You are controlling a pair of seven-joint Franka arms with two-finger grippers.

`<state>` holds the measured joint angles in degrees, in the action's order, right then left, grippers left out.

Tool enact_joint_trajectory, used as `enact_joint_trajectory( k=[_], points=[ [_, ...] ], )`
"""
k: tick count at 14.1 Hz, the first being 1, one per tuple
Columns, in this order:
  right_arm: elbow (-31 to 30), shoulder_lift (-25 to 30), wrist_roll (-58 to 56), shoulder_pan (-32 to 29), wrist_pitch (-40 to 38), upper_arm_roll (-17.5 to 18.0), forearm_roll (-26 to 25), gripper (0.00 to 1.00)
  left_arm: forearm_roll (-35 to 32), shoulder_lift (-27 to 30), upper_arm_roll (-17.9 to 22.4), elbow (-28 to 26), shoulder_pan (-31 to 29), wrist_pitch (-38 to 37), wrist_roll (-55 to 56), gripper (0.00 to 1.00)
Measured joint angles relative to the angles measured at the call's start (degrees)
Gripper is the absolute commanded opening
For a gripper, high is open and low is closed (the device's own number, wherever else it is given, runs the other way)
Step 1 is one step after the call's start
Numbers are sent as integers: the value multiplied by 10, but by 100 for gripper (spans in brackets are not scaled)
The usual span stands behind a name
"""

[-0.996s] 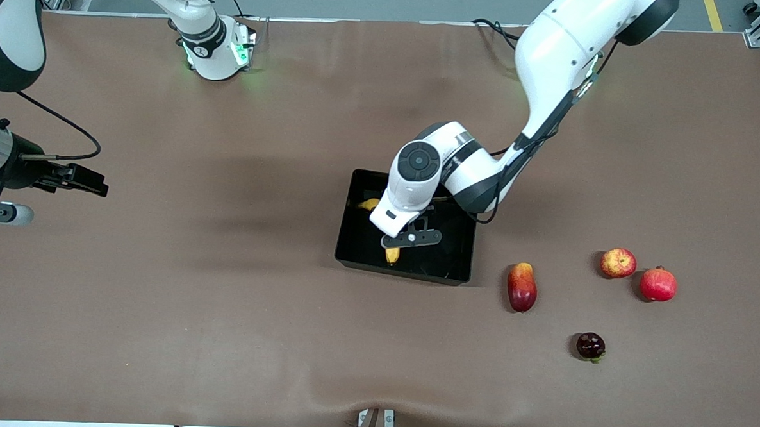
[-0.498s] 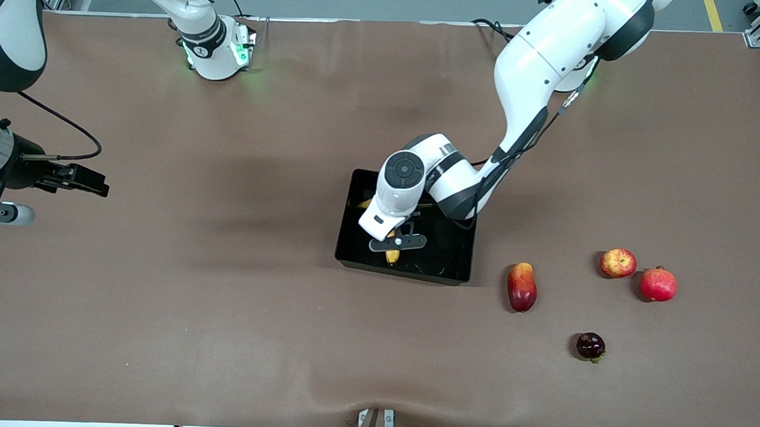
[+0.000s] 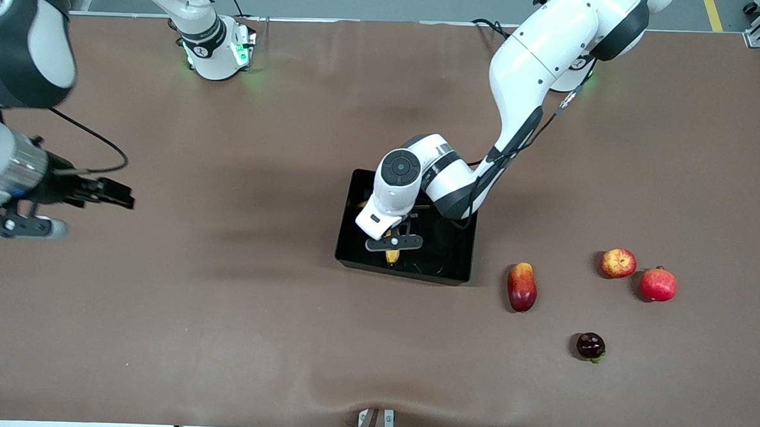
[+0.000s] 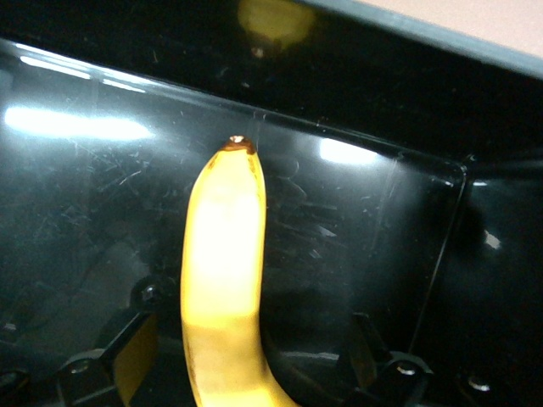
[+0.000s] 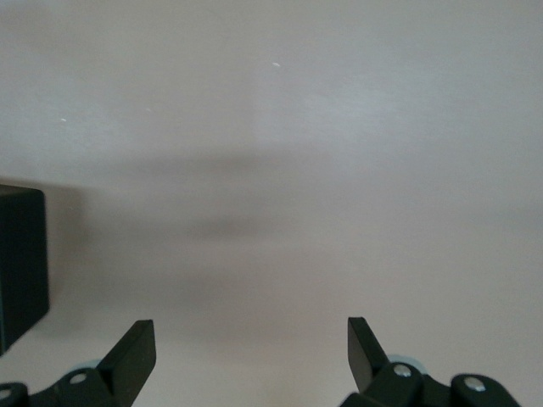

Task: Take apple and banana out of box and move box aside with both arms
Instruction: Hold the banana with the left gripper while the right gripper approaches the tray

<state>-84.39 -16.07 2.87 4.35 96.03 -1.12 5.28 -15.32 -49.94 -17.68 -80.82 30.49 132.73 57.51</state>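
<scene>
Small red-and-yellow apple (image 3: 618,262) is already out on the brown table toward the left arm's end, but the long yellow banana (image 4: 222,288) still lies in the glossy black plastic box (image 3: 454,268). Left gripper (image 3: 394,242) is down inside the box — fingers wide open on either side of the banana, nothing gripped. Right gripper (image 3: 108,192) hangs wide open and empty over bare table at its own end, so the banana and the two-arm box move are left.

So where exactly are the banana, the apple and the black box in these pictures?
banana (image 4: 222,280): left wrist view, middle of its yellow body.
apple (image 3: 618,262): front view, centre of the fruit.
box (image 3: 447,258): front view, bare floor near a corner.
</scene>
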Motion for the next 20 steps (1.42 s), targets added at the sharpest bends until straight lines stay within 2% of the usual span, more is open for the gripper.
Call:
enact_joint_trajectory(
  k=[6,11,12,13,14,15,16,17,20],
  points=[
    [-3,-73,31,43,76,1,46,100,-1,-9,0,0,3,10,1,100],
    [-20,-101,69,106,98,3,48,100,-1,-25,0,0,7,32,3,100],
    [-31,-102,70,111,113,3,48,100,-1,-27,0,0,7,33,3,93],
    [-42,-103,70,111,124,3,48,100,-1,-28,1,0,7,33,3,74],
    [-48,-103,70,111,130,2,48,100,-1,-29,1,0,7,33,3,54],
    [-51,-103,71,111,133,1,48,100,-1,-29,1,0,8,33,3,26],
    [-51,-103,73,111,133,0,48,100,-2,-28,2,0,8,32,4,3],
    [-51,-102,76,111,133,0,48,100,-3,-28,3,0,8,30,4,0],
    [-52,-102,78,112,133,1,48,100,-4,-26,4,7,10,18,4,0]
  ],
)
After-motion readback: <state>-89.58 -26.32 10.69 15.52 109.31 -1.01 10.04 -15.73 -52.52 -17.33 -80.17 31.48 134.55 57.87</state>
